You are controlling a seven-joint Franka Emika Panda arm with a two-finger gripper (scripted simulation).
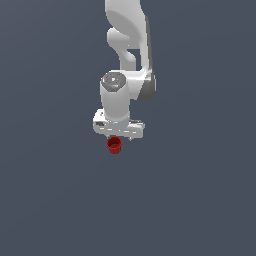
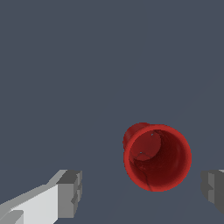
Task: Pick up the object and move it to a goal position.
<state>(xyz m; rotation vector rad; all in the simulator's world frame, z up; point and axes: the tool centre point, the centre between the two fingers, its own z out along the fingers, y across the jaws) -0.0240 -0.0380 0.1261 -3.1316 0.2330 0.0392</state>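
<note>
The object, a small red cup point(image 1: 114, 145), rests on the dark grey floor just under my white gripper point(image 1: 119, 136) in the exterior view. The wrist view looks down into the cup's point(image 2: 157, 158) open mouth, with its narrower base showing behind the rim. My gripper point(image 2: 142, 192) is open: one grey finger pad point(image 2: 70, 192) and the other point(image 2: 213, 189) stand far apart, with the cup near the line between them, closer to the second pad and touching neither. My fingertips are mostly hidden behind the hand in the exterior view.
The plain dark grey floor point(image 1: 200, 200) stretches all around the cup. My white arm point(image 1: 127, 45) rises behind the gripper toward the exterior view's top.
</note>
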